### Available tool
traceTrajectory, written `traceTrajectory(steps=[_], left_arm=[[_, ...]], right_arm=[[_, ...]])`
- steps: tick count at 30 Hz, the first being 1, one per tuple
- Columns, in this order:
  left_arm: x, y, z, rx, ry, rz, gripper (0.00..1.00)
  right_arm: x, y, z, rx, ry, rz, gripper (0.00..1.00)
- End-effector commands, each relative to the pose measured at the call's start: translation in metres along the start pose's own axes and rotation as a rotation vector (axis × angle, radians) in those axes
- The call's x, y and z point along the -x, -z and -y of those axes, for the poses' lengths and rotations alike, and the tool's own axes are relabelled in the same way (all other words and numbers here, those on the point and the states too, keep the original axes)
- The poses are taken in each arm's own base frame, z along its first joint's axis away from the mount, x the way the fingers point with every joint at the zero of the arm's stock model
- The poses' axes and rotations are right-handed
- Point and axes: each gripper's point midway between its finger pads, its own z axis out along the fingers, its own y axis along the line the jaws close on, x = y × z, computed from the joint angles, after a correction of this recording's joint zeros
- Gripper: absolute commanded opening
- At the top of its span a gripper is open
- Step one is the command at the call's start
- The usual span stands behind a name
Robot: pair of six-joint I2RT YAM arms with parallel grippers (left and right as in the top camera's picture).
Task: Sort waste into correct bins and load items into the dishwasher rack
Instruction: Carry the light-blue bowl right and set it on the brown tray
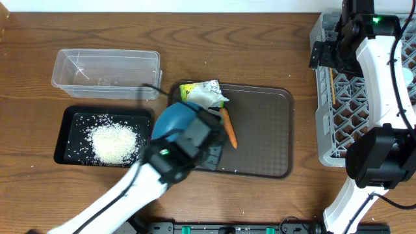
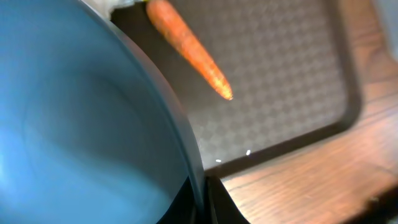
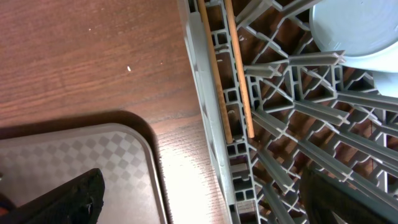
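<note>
Rice (image 1: 114,143) in black tray (image 1: 65,133), chopsticks (image 3: 239,74) in rack (image 1: 328,130) (pale bowl (image 3: 360,31) too). Left gripper (image 2: 202,199) clamped on blue bowl (image 2: 81,124); right gripper (image 1: 323,55) wide, empty. Carrot (image 1: 228,129), wrapper (image 1: 207,93) unsorted.

The left arm (image 1: 117,198) is a smooth white tube ending in blocky black joint housings that carry a small green light (image 1: 164,153). The left end effector (image 2: 203,198) has matte black fingers. The right arm (image 1: 383,78) has matching white shells between rounded black joints, another green lamp (image 1: 375,20) and a thin black cable (image 1: 393,203).
</note>
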Motion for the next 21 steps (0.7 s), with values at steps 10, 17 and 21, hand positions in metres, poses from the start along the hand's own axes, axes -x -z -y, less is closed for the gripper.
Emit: traceTrajectory(steps=[10,17,21], left_arm=[[0.005,-0.048,0.007,0.078,-0.033,-0.028,0.07],[-0.002,-0.062,0.004,0.098,-0.037,-0.068,0.13],[-0.002,-0.063,0.004,0.099,-0.037,-0.070,0.17]], right_arm=[[0.002,0.008,0.002,-0.005,-0.014,0.022,0.99],[0.002,0.008,0.002,-0.005,-0.014,0.022,0.99],[0.002,0.008,0.002,-0.005,-0.014,0.022,0.99]])
